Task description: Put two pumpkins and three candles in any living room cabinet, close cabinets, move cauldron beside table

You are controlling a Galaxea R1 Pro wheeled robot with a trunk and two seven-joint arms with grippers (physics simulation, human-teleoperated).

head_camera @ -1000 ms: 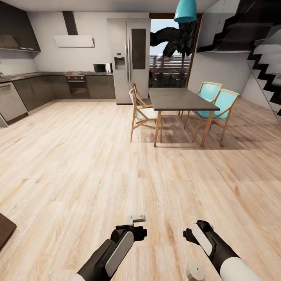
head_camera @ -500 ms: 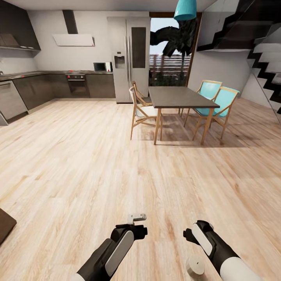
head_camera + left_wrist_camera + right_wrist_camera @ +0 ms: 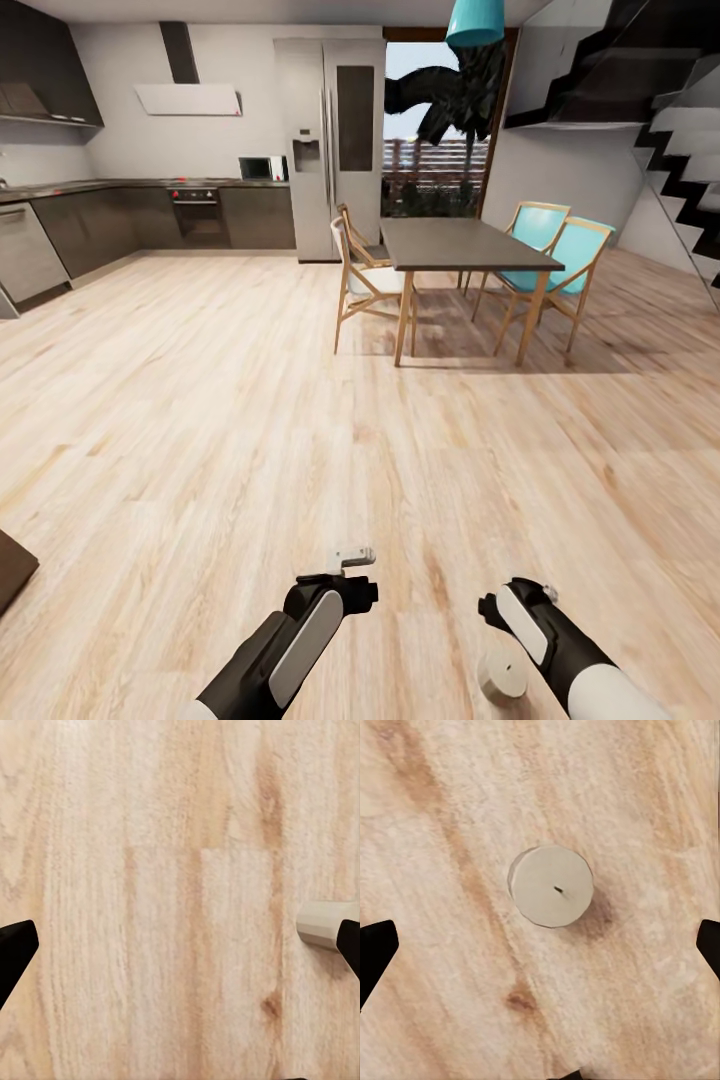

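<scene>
Black fingertips of my right gripper [image 3: 540, 945] stand wide apart at the picture edges, holding nothing, directly above a candle [image 3: 551, 886]: a short, pale tan cylinder with flat matte top and tiny dark wick, upright on the light wood-grain floor [image 3: 450, 810]. My left gripper [image 3: 180, 952] is also spread open and empty over bare planks, with the candle's side [image 3: 324, 924] near one finger. From my head camera, the candle [image 3: 502, 675] stands in full view beside my right arm [image 3: 560, 650]; farther off, a dark dining table [image 3: 455, 245].
</scene>
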